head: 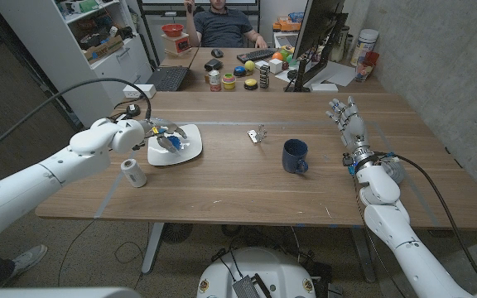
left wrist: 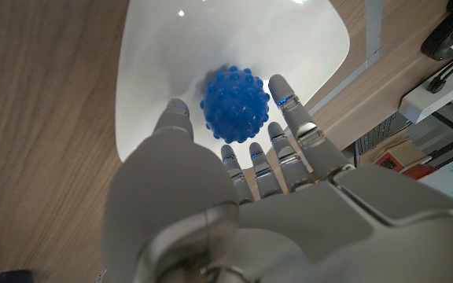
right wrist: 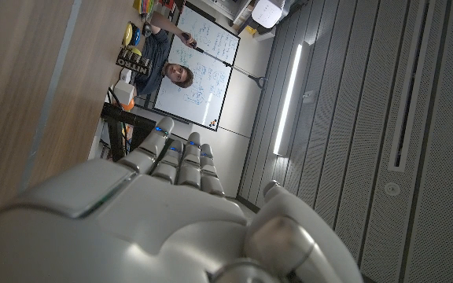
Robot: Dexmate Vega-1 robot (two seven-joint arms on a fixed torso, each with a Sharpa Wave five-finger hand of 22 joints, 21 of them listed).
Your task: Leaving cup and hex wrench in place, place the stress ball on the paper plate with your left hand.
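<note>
The left hand point(left wrist: 234, 181) hangs over the paper plate point(left wrist: 148, 71) with its fingers spread around the blue stress ball point(left wrist: 235, 104); whether they still pinch it I cannot tell. The ball sits on the plate's white surface, seemingly delivered. Being round and knobbly, it has no long axis or heading. Across the bench point(head: 222, 178), the right hand point(head: 350, 124) stands upright, fingers apart, holding nothing, well apart from the cup point(head: 295, 156) and hex wrench point(head: 257, 135).

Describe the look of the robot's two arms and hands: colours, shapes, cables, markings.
Both arms are smooth, rounded white shells. A black cable runs along each. The left hand and right hand are silver-grey metal with segmented fingers, and small blue marks show on the fingers. The hand backs are glossy, rounded grey plates.
</note>
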